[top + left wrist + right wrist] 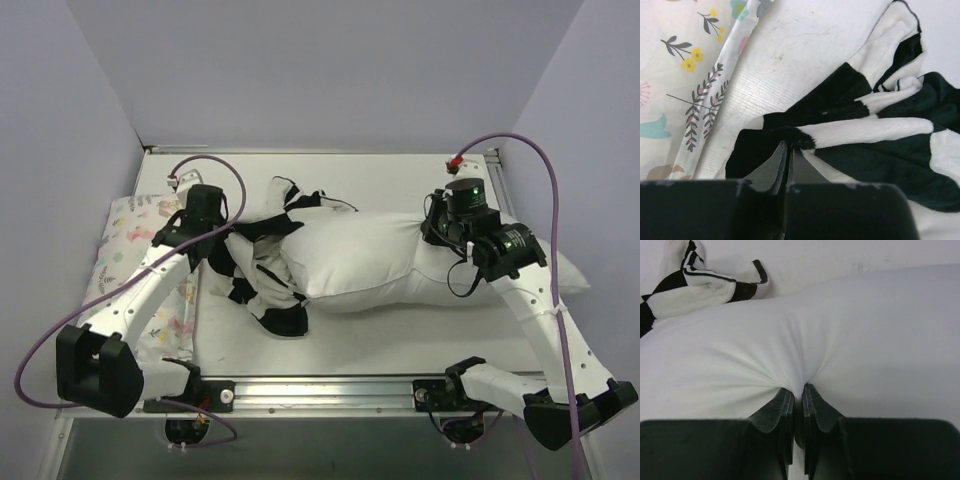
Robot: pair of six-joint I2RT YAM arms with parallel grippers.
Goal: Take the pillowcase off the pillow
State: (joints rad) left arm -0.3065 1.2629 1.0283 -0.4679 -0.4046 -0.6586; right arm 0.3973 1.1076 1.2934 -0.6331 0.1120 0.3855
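The plain white pillow [370,262] lies across the middle of the table, mostly bare. The black and white checkered pillowcase [262,270] is bunched over its left end. My left gripper [222,243] is shut on a black edge of the pillowcase [850,135], pinching the fabric at its fingertips [788,146]. My right gripper [437,235] is shut on a fold of the white pillow [805,340], which puckers between its fingers [798,390]. A piece of pillowcase [705,282] shows far off in the right wrist view.
A pastel floral print pillow [130,250] lies along the left side of the table, under the left arm; it also shows in the left wrist view [675,75]. White walls close in at the left, back and right. A metal rail [330,390] runs along the near edge.
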